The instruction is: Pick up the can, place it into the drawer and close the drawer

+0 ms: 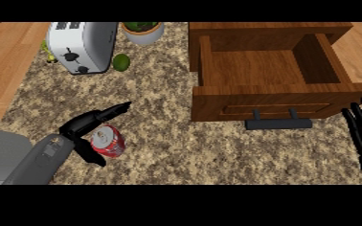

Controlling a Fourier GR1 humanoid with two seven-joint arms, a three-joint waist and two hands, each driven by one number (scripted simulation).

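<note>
A red can (108, 141) with a silver top stands upright on the speckled counter at the lower left. My left hand (81, 124) is right beside it, open: straight fingers (117, 109) reach past the can's far side and the thumb (92, 157) sits on its near side, so the can stands in the gap between them. The wooden drawer (268, 100) stands pulled open at the upper right, its inside bare, with a dark bar handle (278, 123) on its front. My right hand (354, 122) shows only as fingers at the right edge, open and resting.
A white toaster (81, 45) stands at the back left, with a green round fruit (121, 62) beside it and a white pot with a plant (143, 31) behind. Bare speckled counter (176, 143) lies between the can and the drawer front.
</note>
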